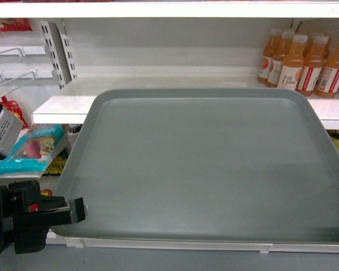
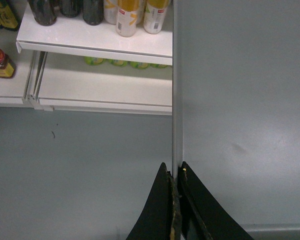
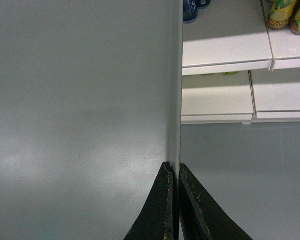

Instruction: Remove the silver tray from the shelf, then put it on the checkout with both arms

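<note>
- Left gripper: jaws pinched onto the left rim of the tray, near its front corner.
- Right gripper: jaws pinched onto the right rim; only a black tip shows at the head view's right edge.
- Tray: held level between both grippers, its far edge over the front edge of the shelf.
- Several orange bottles stand at the shelf's right end, behind the tray.

Legible marking is confined to one item: the orange juice bottles at the far right of the shelf carry white and red labels, one reading "C100". Remaining label print, including that on the blue snack packet at left, is too blurred to read.
</note>
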